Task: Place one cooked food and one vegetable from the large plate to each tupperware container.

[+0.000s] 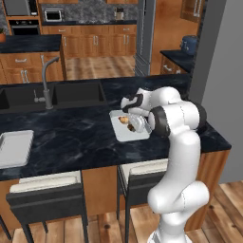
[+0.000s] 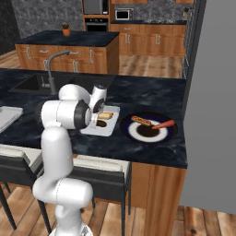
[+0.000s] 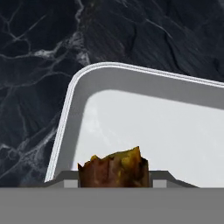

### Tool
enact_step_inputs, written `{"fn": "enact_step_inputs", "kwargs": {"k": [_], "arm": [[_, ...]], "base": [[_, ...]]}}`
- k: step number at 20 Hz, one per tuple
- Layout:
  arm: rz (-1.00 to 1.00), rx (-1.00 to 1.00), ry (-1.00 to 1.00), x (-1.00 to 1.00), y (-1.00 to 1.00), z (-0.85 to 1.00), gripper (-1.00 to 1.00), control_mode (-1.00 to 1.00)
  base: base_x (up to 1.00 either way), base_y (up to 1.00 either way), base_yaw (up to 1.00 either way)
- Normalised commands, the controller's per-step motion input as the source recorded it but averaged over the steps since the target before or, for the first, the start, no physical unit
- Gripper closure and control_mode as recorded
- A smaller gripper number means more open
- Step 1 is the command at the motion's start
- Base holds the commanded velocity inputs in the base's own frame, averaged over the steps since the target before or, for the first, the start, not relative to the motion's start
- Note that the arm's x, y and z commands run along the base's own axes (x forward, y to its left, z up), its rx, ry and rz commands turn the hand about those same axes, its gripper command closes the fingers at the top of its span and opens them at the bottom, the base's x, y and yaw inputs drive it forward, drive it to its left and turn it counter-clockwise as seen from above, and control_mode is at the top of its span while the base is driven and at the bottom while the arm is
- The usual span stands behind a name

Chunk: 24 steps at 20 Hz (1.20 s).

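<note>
My gripper [image 1: 127, 121] hangs low over the near tupperware container [image 1: 118, 135], a light-grey tray on the dark counter. It is shut on a brown, charred-looking piece of food [image 3: 113, 167], which sits between the fingertips just above the tray floor [image 3: 166, 131]. From the right, the gripper [image 2: 102, 119] and a tan-brown piece of food [image 2: 106, 115] are over the same tray [image 2: 108, 130]. The large plate [image 2: 169, 134], dark and round, lies right of it, with a hot dog [image 2: 141, 121] and a carrot [image 2: 163, 124]. The second container [image 1: 14, 147] lies far left.
A sunken dark sink [image 1: 78, 92] with a grey faucet [image 1: 46, 83] is behind the tray. Two stools [image 1: 45, 187] stand at the counter's near edge. A grey wall [image 2: 212, 101] bounds the counter's right end. My own arm [image 1: 178, 118] covers the tray's right side.
</note>
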Motion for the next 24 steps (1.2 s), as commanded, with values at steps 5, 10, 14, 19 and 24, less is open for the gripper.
{"fn": "enact_step_inputs", "kwargs": {"k": [5,10,14,19,24], "arm": [[0.00,0.00,0.00,0.39,0.00,-0.22,1.00,-1.00],[0.00,0.00,0.00,0.40,0.00,-0.25,1.00,-1.00],[0.00,0.00,0.00,0.30,0.00,-0.28,1.00,-1.00],[0.00,0.00,0.00,0.19,0.00,-0.21,-1.00,-1.00],[0.00,0.00,-0.04,-0.25,-0.02,0.00,-1.00,-1.00]], "base": [[0.00,0.00,0.00],[0.00,0.00,0.00],[0.00,0.00,0.00],[0.00,0.00,0.00],[0.00,0.00,0.00]]}}
